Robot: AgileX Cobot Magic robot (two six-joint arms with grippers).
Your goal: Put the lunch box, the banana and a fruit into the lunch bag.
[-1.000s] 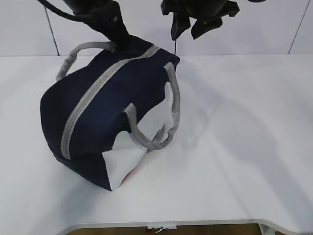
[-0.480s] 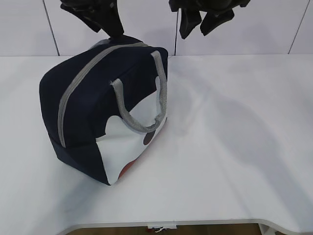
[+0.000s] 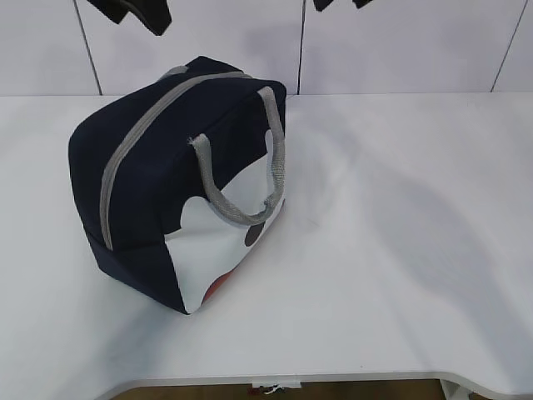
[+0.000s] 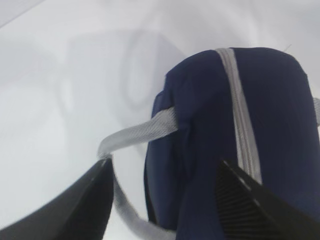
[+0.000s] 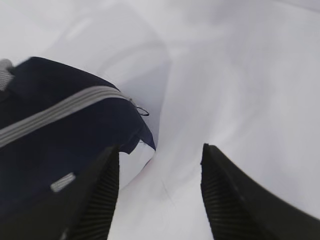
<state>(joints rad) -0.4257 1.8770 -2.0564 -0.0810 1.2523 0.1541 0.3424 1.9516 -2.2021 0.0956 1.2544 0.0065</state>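
The navy lunch bag (image 3: 150,225) stands on the white table (image 3: 400,250) left of centre, its grey zipper (image 3: 137,142) shut along the top. One grey handle (image 3: 241,212) droops over the white side panel. My left gripper (image 3: 133,12) hangs open above the bag's far end and holds nothing. In the left wrist view this gripper (image 4: 164,165) looks down on the bag (image 4: 280,110) and its other handle (image 4: 140,132). My right gripper (image 5: 160,149) is open and empty over bare table beside the bag (image 5: 60,145). The lunch box, the banana and the fruit are out of view.
A white wall (image 3: 400,42) with panel seams rises right behind the table. The table's front edge (image 3: 333,379) runs along the bottom of the exterior view. The zipper's ring pull (image 5: 142,111) sticks out at the bag's end.
The left gripper opened, let go of the bag's far end and rose. The tilted bag settled upright. The right gripper rose almost out of the exterior view.
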